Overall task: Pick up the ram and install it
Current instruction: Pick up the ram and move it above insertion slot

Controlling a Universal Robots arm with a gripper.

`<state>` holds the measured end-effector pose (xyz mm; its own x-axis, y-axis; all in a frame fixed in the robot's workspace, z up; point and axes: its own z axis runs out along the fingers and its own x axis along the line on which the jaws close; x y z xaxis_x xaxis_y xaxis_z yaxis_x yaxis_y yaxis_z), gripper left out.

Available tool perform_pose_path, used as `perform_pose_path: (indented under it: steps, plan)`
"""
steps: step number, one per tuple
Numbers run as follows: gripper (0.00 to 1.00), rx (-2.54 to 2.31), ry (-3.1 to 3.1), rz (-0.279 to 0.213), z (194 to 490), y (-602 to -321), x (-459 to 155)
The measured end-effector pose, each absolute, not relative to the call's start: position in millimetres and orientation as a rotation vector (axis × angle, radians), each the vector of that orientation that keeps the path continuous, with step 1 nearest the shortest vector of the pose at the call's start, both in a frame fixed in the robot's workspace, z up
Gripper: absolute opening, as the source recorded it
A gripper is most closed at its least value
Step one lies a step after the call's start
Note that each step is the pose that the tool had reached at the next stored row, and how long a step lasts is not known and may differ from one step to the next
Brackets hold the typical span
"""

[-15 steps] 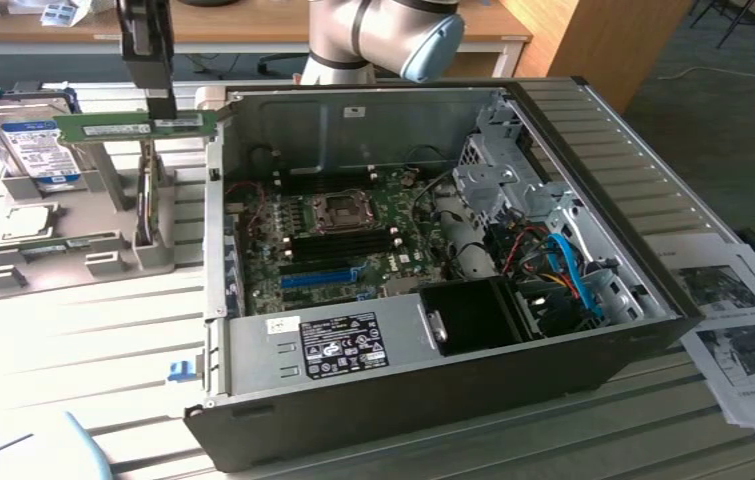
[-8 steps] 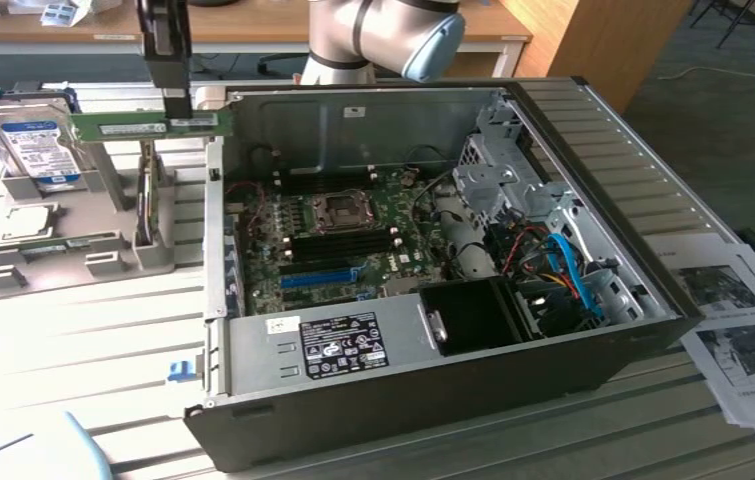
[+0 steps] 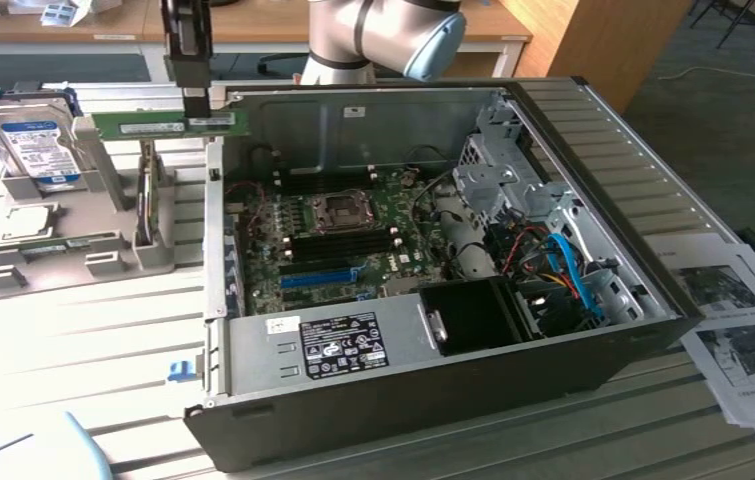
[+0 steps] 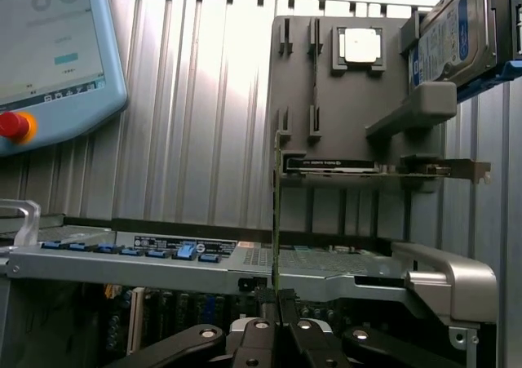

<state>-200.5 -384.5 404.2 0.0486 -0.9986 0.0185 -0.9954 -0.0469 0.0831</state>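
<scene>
Half done: the black pincer (image 3: 198,112) pinches the long thin green ram stick (image 3: 137,124) above the white slatted counter's (image 3: 84,330) far edge; seating it in the open dark case (image 3: 631,200) remains.

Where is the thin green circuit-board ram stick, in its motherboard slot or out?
Out: the gripper holds the ram aloft beside the open case.

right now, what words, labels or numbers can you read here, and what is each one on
Nothing reads clearly enough to quote.
hard drive: blue-white label, print too small to read.
power supply: black sticker, symbols and lines too small.
printed sheets: text illegible.
pendant: screen washed out, unreadable.
ram: label too small.
</scene>
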Motion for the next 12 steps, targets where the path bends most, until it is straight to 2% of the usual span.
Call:
perform_pose_path:
  steps: [12]
  plan:
    - [0.11,2.218,-2.114,-0.073,404.2,-384.5,-173.0]
